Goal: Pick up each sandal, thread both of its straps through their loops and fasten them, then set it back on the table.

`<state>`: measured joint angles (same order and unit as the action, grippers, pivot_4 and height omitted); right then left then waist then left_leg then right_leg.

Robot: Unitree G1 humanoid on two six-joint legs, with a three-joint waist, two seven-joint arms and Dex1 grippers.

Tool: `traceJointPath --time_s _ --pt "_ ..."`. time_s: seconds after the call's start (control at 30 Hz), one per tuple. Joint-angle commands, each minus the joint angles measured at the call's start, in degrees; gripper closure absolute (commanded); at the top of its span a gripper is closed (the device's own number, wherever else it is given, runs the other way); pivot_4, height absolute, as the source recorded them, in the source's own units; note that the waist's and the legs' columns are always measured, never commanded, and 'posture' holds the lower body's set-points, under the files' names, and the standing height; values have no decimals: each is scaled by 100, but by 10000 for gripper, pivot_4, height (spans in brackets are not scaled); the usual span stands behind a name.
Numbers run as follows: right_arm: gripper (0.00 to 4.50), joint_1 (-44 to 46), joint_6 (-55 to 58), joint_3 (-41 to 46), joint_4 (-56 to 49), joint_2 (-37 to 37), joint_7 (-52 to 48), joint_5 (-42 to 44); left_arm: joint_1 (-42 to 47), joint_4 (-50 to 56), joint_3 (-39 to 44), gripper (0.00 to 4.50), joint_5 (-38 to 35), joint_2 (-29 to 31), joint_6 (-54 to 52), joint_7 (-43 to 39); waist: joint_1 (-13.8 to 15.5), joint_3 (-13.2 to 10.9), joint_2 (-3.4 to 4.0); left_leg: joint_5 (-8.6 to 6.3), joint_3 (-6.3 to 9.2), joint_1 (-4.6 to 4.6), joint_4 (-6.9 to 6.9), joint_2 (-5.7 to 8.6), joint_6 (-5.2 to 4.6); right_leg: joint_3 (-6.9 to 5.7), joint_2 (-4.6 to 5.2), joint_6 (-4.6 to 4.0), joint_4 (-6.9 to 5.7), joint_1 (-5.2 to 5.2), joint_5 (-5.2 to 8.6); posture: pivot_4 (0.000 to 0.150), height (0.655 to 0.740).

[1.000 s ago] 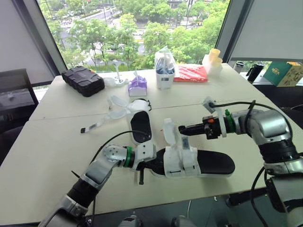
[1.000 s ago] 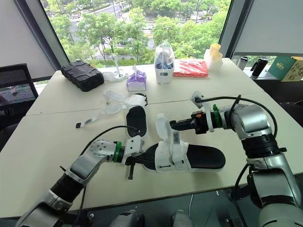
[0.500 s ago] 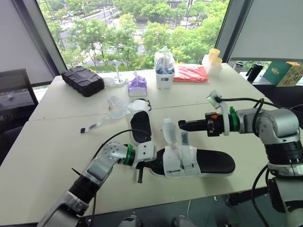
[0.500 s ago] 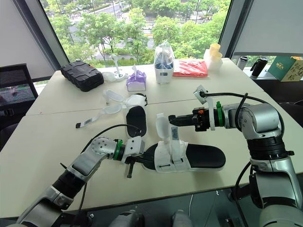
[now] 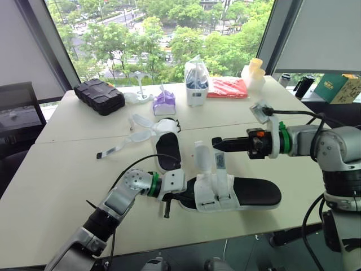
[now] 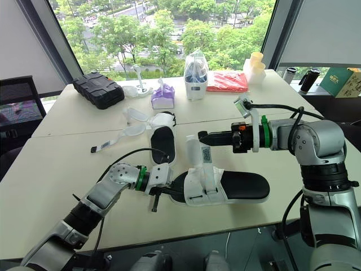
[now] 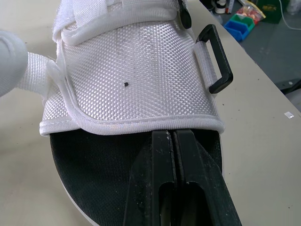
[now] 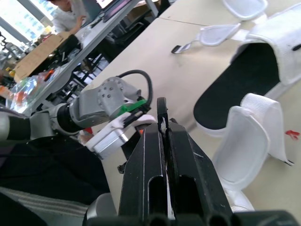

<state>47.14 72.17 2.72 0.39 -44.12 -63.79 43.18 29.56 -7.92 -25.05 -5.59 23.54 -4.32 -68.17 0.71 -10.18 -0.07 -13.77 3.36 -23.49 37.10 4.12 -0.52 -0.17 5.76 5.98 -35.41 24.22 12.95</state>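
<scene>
The near sandal [image 5: 248, 195], black footbed with white straps, lies flat by the table's front edge. My left gripper [image 5: 181, 198] is shut, its fingers [image 7: 162, 155] lying together on the footbed under the white toe flap [image 7: 136, 75], beside a black loop [image 7: 217, 61]. My right gripper [image 5: 214, 142] hovers above the sandal, shut on the tip of one labelled strap [image 5: 220, 162], which stands upright. A second flap [image 5: 201, 156] stands open beside it. The other sandal [image 5: 168, 149] lies behind, its straps [image 5: 140, 136] spread open to the left.
At the back of the table stand a black case [image 5: 99, 96], a purple tissue pack [image 5: 164, 103], a white bagged container [image 5: 196, 82], a red packet [image 5: 227, 87] and yellow cups [image 5: 254, 70]. A green box [image 5: 338, 87] sits far right. My left arm's cable [image 5: 132, 169] loops over the table.
My right gripper has risen, pulling the labelled strap up from the sandal until it stands upright. The left gripper has stayed on the footbed.
</scene>
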Motion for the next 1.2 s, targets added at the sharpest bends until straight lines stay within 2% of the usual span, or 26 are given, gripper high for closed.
traceJointPath --time_s 0.03,0.57,0.93,0.97,1.07,1.2 --pt "44504 163 -346 75 142 -86 63 -123 -176 -267 -436 45000 331 45 -75 -198 0 0 0 0 0 0 0 0 0 0 0 0 0 0 0 1500 7400" --pt "44504 -98 -1818 -789 1436 159 46 -1352 -204 -171 -470 45000 395 83 -36 -149 -4 2 -2 0 0 1 0 0 0 -1 -10 0 0 -1 0 1500 7400" --pt "44504 -434 -2404 -1407 1787 170 98 -2241 -229 -144 -460 45000 422 83 -31 -121 -5 5 -4 0 0 5 0 0 0 -1 -13 1 0 -5 0 1500 7400" --pt "38706 -484 -2450 -1445 1759 149 69 -2285 -235 -138 -459 45000 426 84 -31 -120 -4 5 -4 0 0 5 0 0 0 -1 -13 1 0 -6 0 1500 7400" --pt "25910 -591 -2550 -1527 1649 147 77 -2450 -255 -112 -449 45000 441 82 -39 -110 0 6 -3 0 0 6 0 0 0 -1 -14 1 0 -7 0 1500 7400" --pt "4890 -636 -2624 -1600 1588 242 199 -2676 -267 -95 -440 45000 450 75 -50 -98 0 13 -2 0 1 7 -3 1 0 -2 -14 1 0 -7 0 1500 7400"
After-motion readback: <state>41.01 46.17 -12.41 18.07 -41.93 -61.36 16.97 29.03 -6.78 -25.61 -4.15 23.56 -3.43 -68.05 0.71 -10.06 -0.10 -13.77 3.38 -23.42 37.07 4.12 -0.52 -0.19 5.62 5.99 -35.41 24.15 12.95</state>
